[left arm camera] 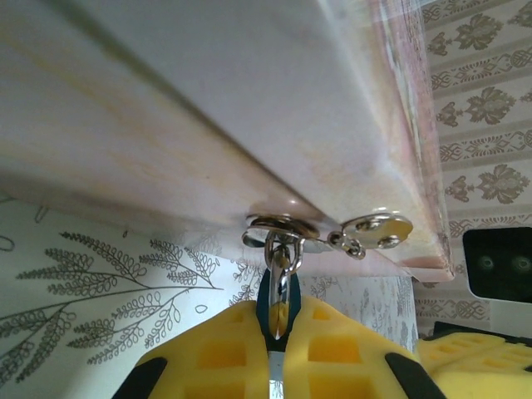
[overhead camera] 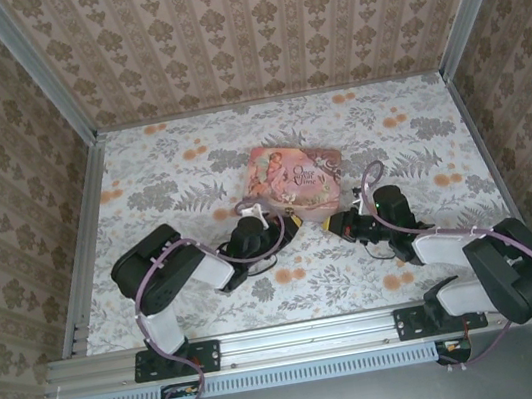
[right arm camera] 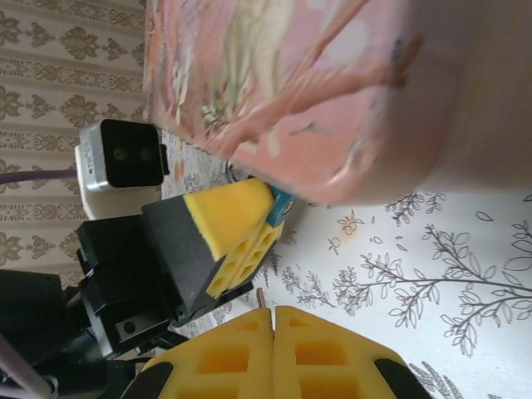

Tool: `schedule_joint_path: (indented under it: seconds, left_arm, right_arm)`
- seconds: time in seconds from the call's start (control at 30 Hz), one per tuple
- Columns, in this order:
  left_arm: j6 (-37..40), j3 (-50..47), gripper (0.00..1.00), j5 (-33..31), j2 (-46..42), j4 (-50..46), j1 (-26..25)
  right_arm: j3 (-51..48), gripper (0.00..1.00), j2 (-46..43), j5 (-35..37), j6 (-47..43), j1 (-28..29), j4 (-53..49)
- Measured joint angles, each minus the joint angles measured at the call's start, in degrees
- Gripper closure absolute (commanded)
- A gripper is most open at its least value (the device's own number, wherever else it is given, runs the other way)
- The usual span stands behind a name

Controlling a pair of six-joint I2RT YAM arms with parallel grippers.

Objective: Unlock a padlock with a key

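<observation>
Table (overhead camera: 168, 154) with a pale surface printed with grey foliage and orange blossoms. A pink picture tin (overhead camera: 295, 177) lies flat on it near the centre, skewed to the edges.

Floral bench (overhead camera: 213, 309) boxed in by papered walls (overhead camera: 258, 19), metal rail (overhead camera: 308, 338) along the near edge. Pink tin (overhead camera: 295, 177) flat near the middle, slightly skewed. Left arm (overhead camera: 171, 270) folded low, reaching rightward; left end effector (overhead camera: 290, 222) at the tin's near edge, holding its metal clasp. Right arm (overhead camera: 500, 269) stretched leftward from the near right corner; right end effector (overhead camera: 335, 225) just beside the tin's near right corner. Both yellow-tipped end effectors near each other, a small gap between. Too small here for anything finer at the tips.
</observation>
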Motion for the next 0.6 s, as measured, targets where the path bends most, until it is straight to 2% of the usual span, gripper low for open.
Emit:
schedule_joint_path:
  seconds: [0.3, 0.6]
  left_arm:
    - [-5.6, -0.5, 1.00, -0.6, 0.9, 3.0, -0.7]
    - [-9.9, -0.6, 1.00, -1.0, 2.1, 5.8, -1.8]
  right_arm:
    - [-4.3, 1.00, 0.5, 0.9, 3.5, 0.6, 7.2]
    - [-5.6, 1.00, -0.1, 4.2, 4.8, 3.5, 8.2]
